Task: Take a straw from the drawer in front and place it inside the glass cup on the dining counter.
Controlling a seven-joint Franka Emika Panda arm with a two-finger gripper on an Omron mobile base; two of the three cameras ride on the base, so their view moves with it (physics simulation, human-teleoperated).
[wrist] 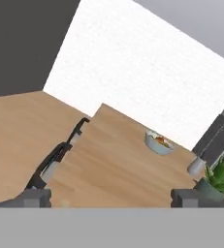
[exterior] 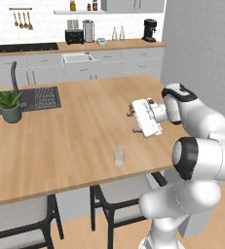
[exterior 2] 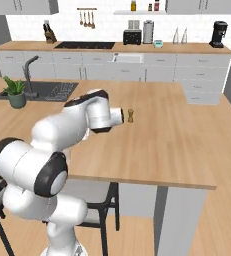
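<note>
Tool [exterior: 132,121] spread wide, empty, above tabletop [exterior: 75,131]; glass cup [exterior: 119,155] just below it, straw inside too faint to confirm; likely near done.

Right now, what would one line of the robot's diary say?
pincer: open, holding nothing | above dining counter | glass cup: upright on counter near its front edge | straw: cannot make out

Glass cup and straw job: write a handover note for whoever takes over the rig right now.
Gripper: open, empty, above the dining counter with its broad light wood top.
Small clear glass cup: upright near the counter's front edge, below the gripper in the left base view.
Thin tan straw: too slim to make out, so I cannot tell whether it is in the cup.
Left: check the cup; if it holds no straw, find it and place it.
</note>
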